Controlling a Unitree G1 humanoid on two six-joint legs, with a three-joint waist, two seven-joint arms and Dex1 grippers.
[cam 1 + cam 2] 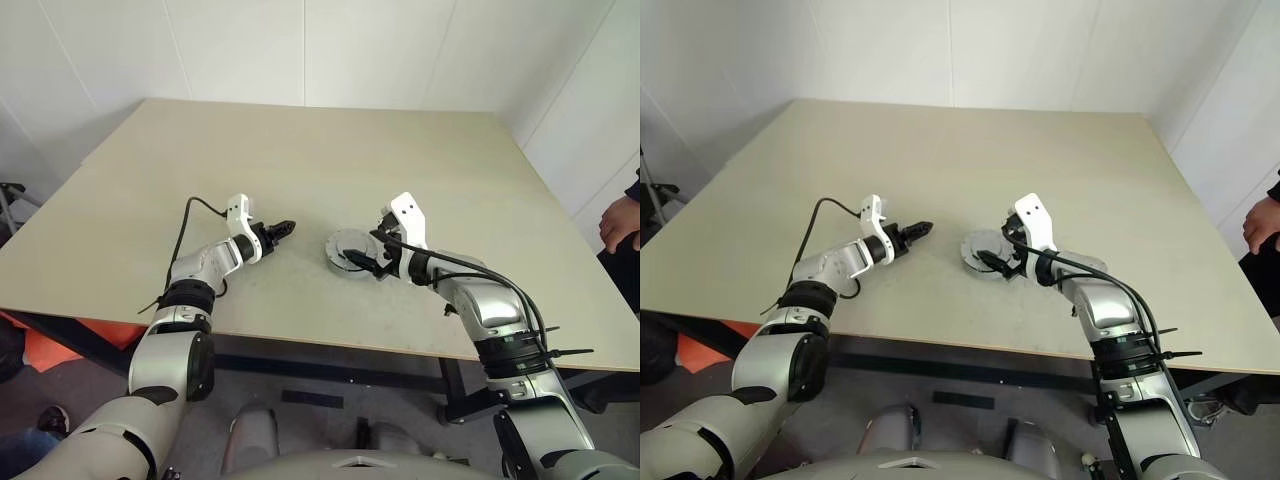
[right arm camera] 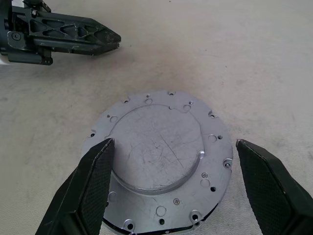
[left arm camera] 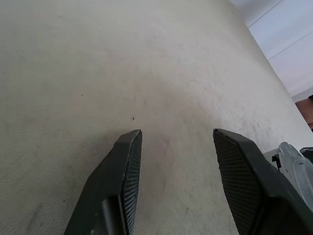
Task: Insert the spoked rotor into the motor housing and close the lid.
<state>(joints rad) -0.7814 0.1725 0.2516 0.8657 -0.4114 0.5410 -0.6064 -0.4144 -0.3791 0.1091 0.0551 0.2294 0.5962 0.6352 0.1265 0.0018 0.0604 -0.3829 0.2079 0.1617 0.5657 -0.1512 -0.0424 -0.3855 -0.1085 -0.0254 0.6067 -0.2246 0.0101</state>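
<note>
While the lid (image 1: 347, 250) lies plain side up on the motor housing, you see from the head camera your right gripper (image 1: 377, 252) at its right edge and your left gripper (image 1: 282, 229) just left of it. Left wrist: jaws spread, holding nothing. Right wrist: jaws spread wide astride the lid (image 2: 161, 159), not touching it. Retreat crookedly and a finger (image 2: 88, 186) could nudge the lid off-seat.

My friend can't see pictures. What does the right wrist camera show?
A round grey lid lies flat on the motor housing on the beige table, plain side up, with small holes around its rim. The right gripper has its two black fingers spread wide, one on each side of the lid. The left gripper hangs farther off, apart from the lid.
</note>
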